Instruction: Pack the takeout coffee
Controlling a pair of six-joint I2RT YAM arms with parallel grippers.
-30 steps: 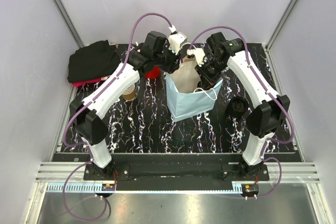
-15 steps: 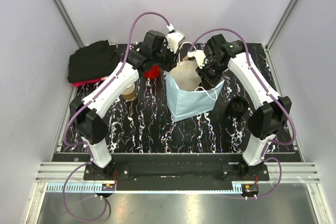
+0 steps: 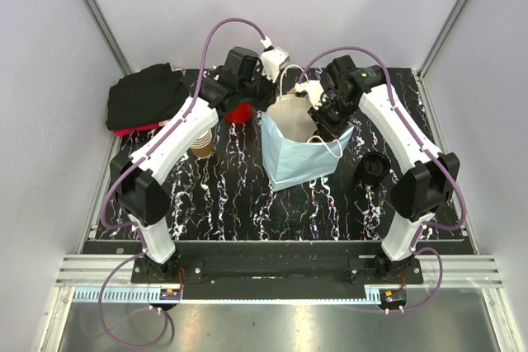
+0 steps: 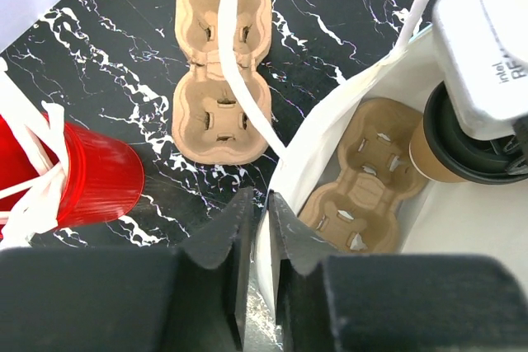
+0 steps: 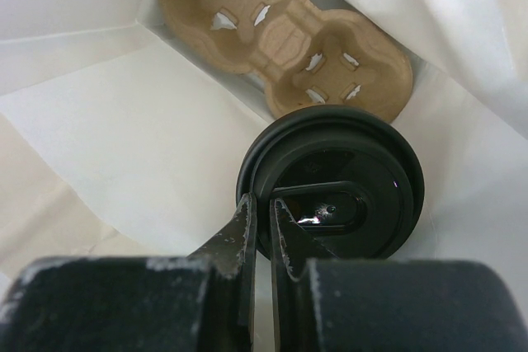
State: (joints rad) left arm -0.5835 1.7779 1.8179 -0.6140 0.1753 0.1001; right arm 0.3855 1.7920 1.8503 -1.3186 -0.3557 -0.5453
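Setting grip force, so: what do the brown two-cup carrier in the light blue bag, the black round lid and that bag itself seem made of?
Brown two-cup carrier: looks like moulded paper pulp, matte tan, fibrous, ragged cut tabs. Black round lid: plastic, glossy, sharp highlight by the sip hole. Light blue bag: probably paper, matte white inside with crisp folds; any coating can't be told.
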